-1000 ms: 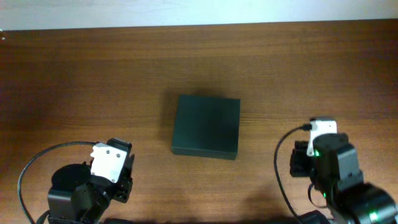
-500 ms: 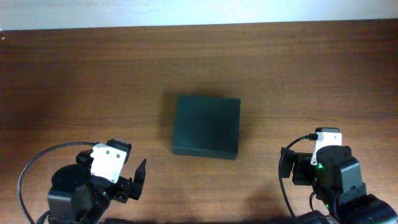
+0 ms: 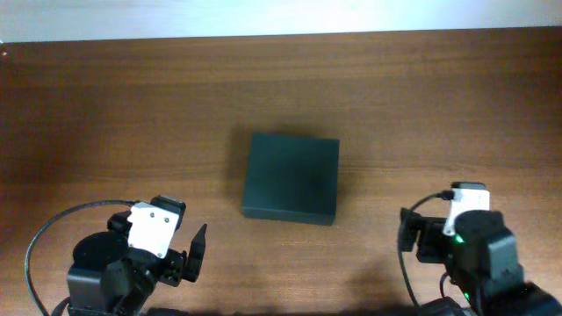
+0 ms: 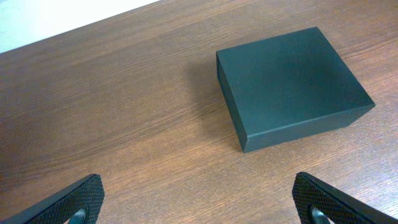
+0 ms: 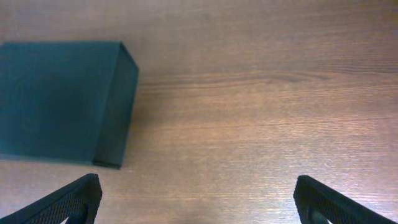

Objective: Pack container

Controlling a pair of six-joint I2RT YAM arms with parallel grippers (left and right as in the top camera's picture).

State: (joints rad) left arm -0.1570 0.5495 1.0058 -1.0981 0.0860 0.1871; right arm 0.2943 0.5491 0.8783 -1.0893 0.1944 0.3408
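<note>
Left fingers (image 4: 79, 198) spread wide, nothing between them, only bare wood in the gap. Left gripper (image 4: 198, 208) open and empty, not touching the container (image 3: 291, 177), which sits ahead of it and off to its right in the left wrist view. Right fingers (image 5: 76, 196) also spread wide with nothing held. Right gripper (image 5: 196, 206) is apart from the container, which lies ahead and to its left, cut off by the frame edge in the right wrist view.

Overhead: container is dark green-black, closed, top face flat, lying on the wooden table (image 3: 421, 96) about mid-table. Left arm is on the near side of the container and to its left, right arm on the near side and to its right, both well apart from it. A black cable (image 3: 53, 224) loops beside the left arm, further left of the container.
</note>
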